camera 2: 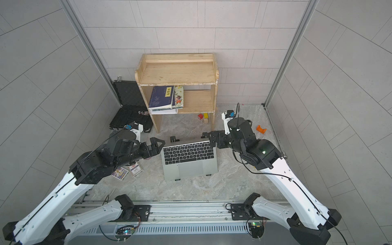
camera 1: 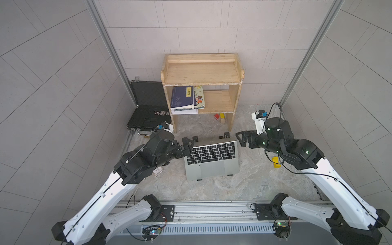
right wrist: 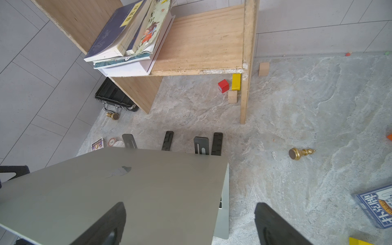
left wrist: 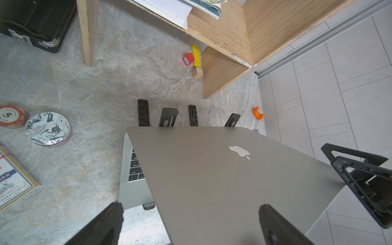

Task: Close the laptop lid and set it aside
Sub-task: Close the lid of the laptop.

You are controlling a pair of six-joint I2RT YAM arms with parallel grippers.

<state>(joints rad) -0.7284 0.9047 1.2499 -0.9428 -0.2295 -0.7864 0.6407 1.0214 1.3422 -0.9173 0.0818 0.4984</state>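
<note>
One thin silver aluminium laptop (camera 1: 212,163) sits open on a black folding stand (left wrist: 143,112) at mid-table, before the wooden shelf (camera 1: 201,72). We see the left gripper (camera 1: 187,146) and right gripper (camera 1: 239,140) flanking its near-upright silver lid (left wrist: 212,180), both spread wide and empty. Uneven pushing, we judge, could skid it off the stand. Only the wrist views show the lid's logo back; the top views show the black keys (camera 1: 213,151).

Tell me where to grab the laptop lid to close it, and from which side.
Take the laptop lid by its free top edge near a corner, from the side, jaws straddling the panel front to back: it stands open, thin, hinged below.
</note>
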